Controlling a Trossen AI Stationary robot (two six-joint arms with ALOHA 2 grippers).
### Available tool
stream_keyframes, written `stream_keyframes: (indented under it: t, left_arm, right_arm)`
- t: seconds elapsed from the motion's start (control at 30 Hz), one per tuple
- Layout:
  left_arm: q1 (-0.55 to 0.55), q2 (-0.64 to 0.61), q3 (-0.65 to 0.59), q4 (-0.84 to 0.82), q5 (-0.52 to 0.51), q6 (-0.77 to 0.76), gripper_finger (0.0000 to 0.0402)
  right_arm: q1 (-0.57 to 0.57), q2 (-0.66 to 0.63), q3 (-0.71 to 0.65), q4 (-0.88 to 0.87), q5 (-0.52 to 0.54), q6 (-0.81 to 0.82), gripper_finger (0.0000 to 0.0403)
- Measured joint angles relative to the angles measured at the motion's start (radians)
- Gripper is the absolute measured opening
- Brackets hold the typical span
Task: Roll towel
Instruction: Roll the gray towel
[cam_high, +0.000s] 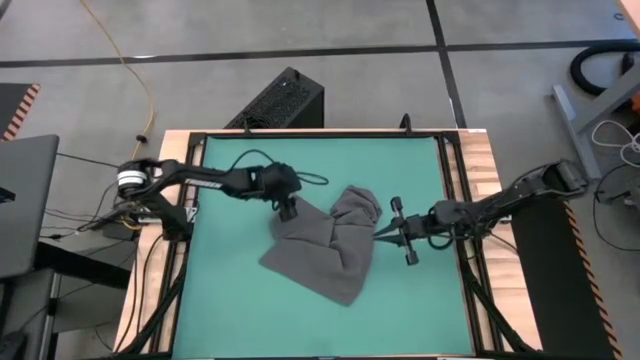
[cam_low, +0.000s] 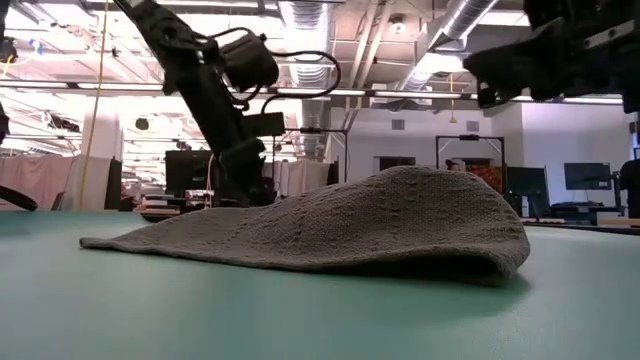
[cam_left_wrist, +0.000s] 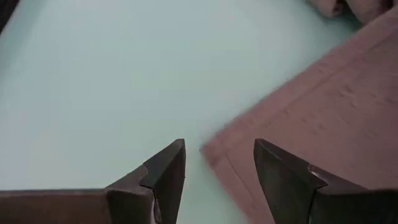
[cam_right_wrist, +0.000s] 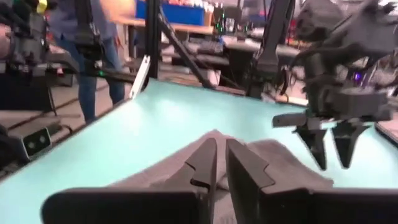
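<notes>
Dark grey soft cloth towel (cam_high: 325, 250) rumpled on green mat (cam_high: 230, 170). Left gripper (cam_left_wrist: 217, 165) wide, straddling corner: lower, pinch hem squarely. Right gripper (cam_right_wrist: 221, 163) narrow, empty, beside far edge.

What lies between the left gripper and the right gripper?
The towel, bunched up on the green mat, lies between left gripper and right gripper, shown in the high view.

Green mat (cam_high: 320, 170) covering the tabletop (cam_high: 492, 300); black box (cam_high: 280, 100) at top centre; yellow cable (cam_high: 135, 70) upper left.
</notes>
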Motion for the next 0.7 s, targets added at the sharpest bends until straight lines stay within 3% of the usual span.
stream_keyframes:
  t: [0.2,0.53,0.6,0.7]
  left_arm:
    - [0.079,0.048,0.002,0.011,0.173,0.091,0.018]
    - [0.075,0.147,0.004,0.042,0.182,0.12,0.0175]
    - [0.063,0.156,0.005,0.041,0.162,0.104,0.0155]
    - [0.037,0.146,0.003,0.033,0.148,0.067,0.0089]
  right_arm:
    - [-0.012,0.091,0.042,-0.001,0.0,0.001,0.0089]
    - [-0.006,0.121,0.05,0.006,-0.001,0.015,0.0116]
    - [0.004,0.121,0.05,0.006,-0.001,0.033,0.0117]
    - [0.026,0.121,0.05,0.005,-0.002,0.035,0.0117]
